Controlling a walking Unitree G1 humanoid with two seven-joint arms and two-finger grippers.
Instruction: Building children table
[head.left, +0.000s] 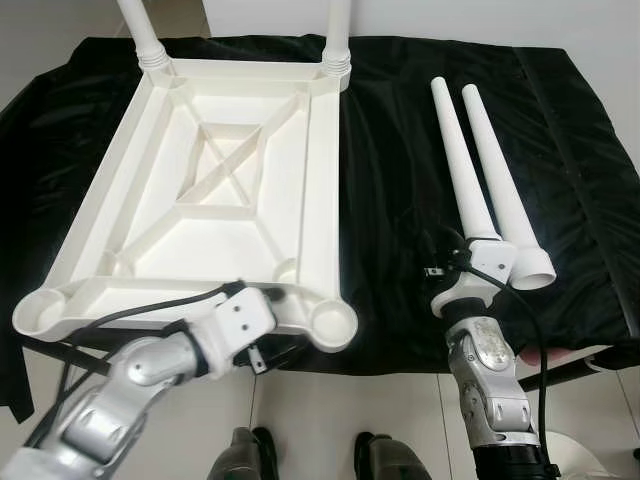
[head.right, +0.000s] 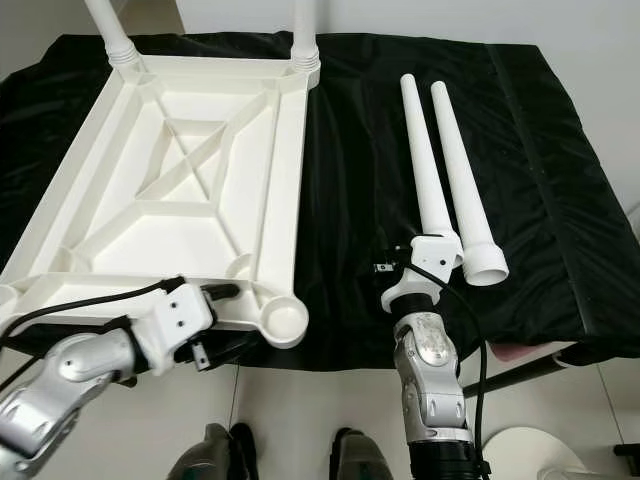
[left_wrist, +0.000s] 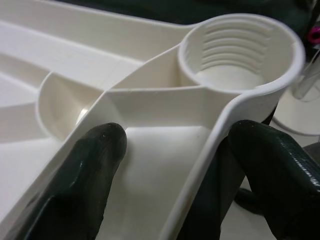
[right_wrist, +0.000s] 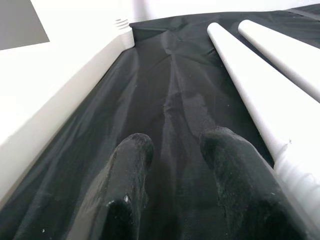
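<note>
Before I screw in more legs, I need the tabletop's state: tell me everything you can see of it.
The white plastic tabletop lies upside down on the black cloth, its ribbed underside with crossed braces facing up. Two white legs already stand in its far corner sockets; both near threaded sockets are empty. The left tool straddles its near rim beside one empty socket, fingers apart.

We seem to be indoors in a plain room, home or test space, we cannot tell which. A tabletop draped in a loose black cloth stands against a bare white wall, on a floor of pale glossy tiles with visible grout lines. The upturned white plastic children's table hints at a household setting.
</note>
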